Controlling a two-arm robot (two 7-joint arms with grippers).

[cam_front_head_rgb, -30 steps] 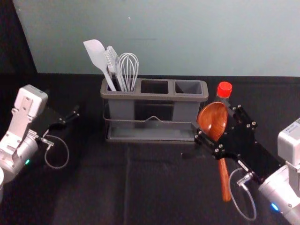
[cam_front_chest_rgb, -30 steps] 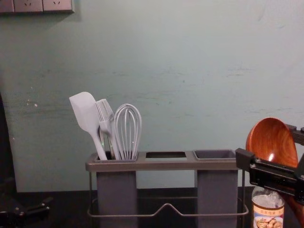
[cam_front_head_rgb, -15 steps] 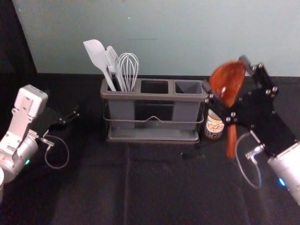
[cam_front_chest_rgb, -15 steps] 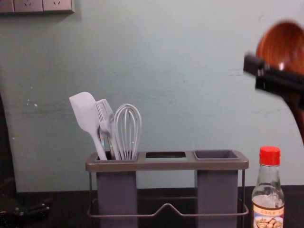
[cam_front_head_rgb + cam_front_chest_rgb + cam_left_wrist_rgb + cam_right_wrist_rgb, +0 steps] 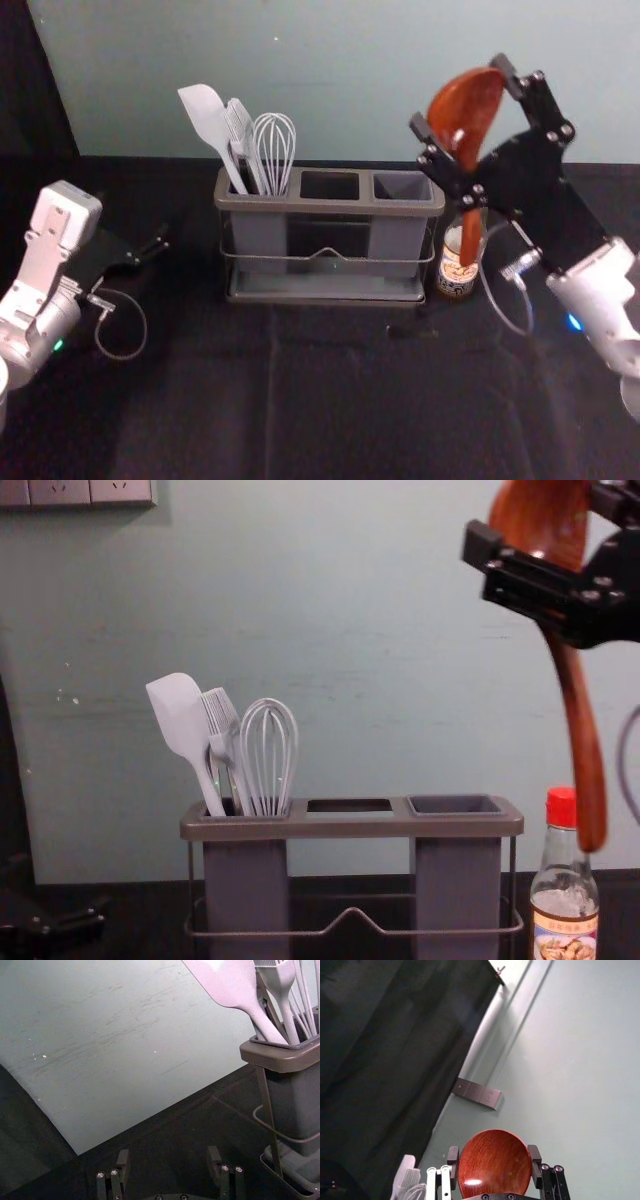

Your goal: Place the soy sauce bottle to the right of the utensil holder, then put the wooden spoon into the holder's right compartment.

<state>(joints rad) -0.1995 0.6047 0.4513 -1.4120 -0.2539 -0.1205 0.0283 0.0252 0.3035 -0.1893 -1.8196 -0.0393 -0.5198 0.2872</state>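
Observation:
In the head view my right gripper point(image 5: 460, 96) is raised at the holder's right, shut on the wooden spoon point(image 5: 470, 105) by its bowl, handle hanging down. The right wrist view has the gripper point(image 5: 493, 1154) with the spoon's bowl point(image 5: 495, 1165) between its fingers. The soy sauce bottle point(image 5: 455, 268) stands upright just right of the utensil holder point(image 5: 330, 207), partly behind the handle; its red cap point(image 5: 561, 808) shows in the chest view. The holder's right compartment point(image 5: 402, 186) has nothing standing in it. My left gripper point(image 5: 161, 243) is parked at the left; in its wrist view the gripper point(image 5: 168, 1155) is open.
A spatula point(image 5: 205, 115), a brush point(image 5: 239, 125) and a whisk point(image 5: 274, 145) stand in the holder's left compartment. The wall point(image 5: 350, 80) rises behind the dark table point(image 5: 340, 400). A cable loops beside the right gripper.
My right gripper has lifted the spoon up and away from in front of the bottle, then moved slightly left, with the handle now hanging nearly upright. The left arm has stayed put.

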